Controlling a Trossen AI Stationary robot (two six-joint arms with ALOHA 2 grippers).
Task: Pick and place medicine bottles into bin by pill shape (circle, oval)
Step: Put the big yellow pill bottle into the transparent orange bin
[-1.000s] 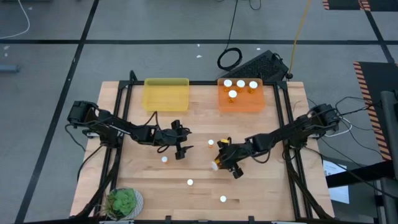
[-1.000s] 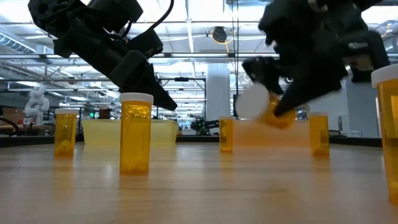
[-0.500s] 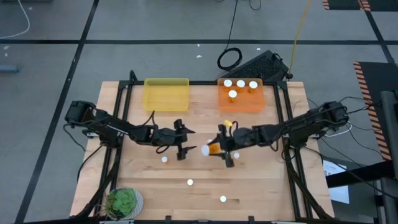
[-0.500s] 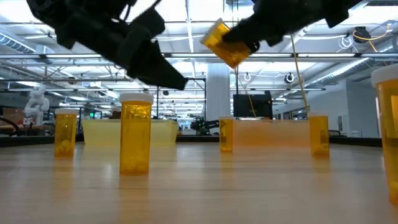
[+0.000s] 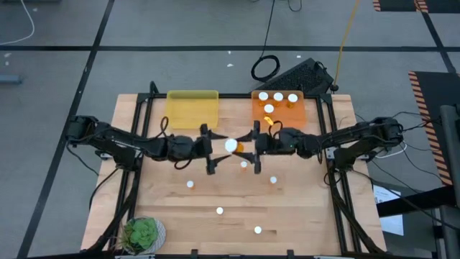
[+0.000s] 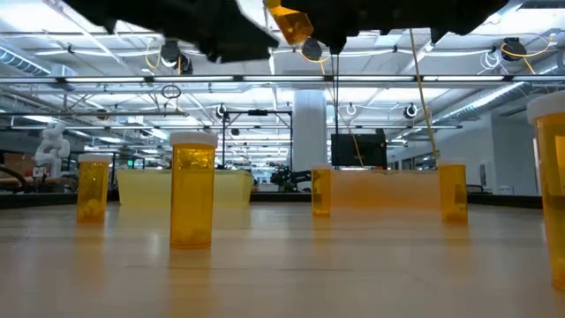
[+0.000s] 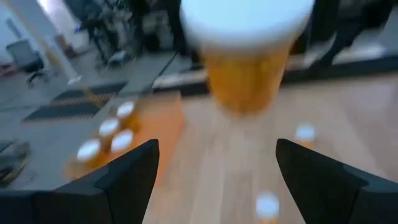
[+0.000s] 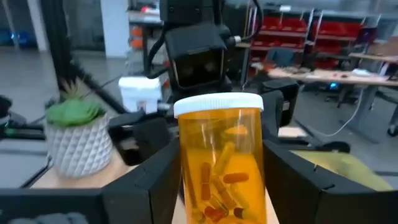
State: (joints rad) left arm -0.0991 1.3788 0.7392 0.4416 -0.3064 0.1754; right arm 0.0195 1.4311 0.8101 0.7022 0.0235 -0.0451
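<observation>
Bottles: four in orange bin | five on table | right gripper grasping one bottle | left gripper spread

Grey floor, ceiling strip lights, red shelving

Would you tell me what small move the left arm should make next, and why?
Probably ease the left end effector forward until its open fingers flank the bottle, then close. The right end effector holds that bottle, filled with oblong pills, in mid-air with its white cap facing the left one, which suggests a handover.
</observation>
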